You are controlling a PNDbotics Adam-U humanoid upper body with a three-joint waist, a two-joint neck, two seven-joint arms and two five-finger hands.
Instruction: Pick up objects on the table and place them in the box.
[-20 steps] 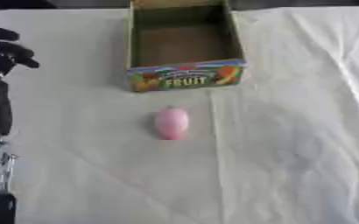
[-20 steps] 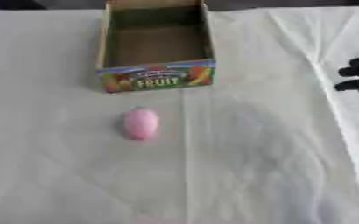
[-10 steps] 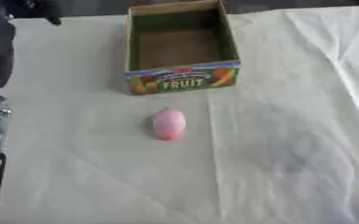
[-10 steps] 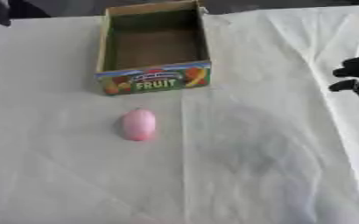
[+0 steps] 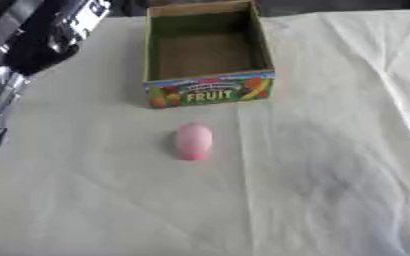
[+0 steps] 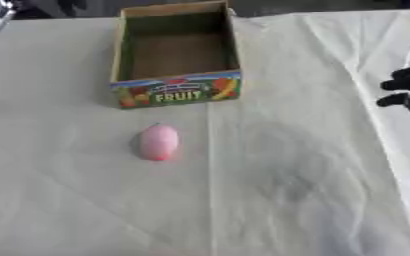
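This looks like a robot test bench rather than a home. A table (image 5: 331, 190) lies under a creased white cloth, bare but for staged props: a printed cardboard fruit box (image 5: 207, 94) far centre and a pink toy-like object (image 5: 193, 141) nearer. Black and silver robot arm (image 5: 51, 35) parts crowd the far left.
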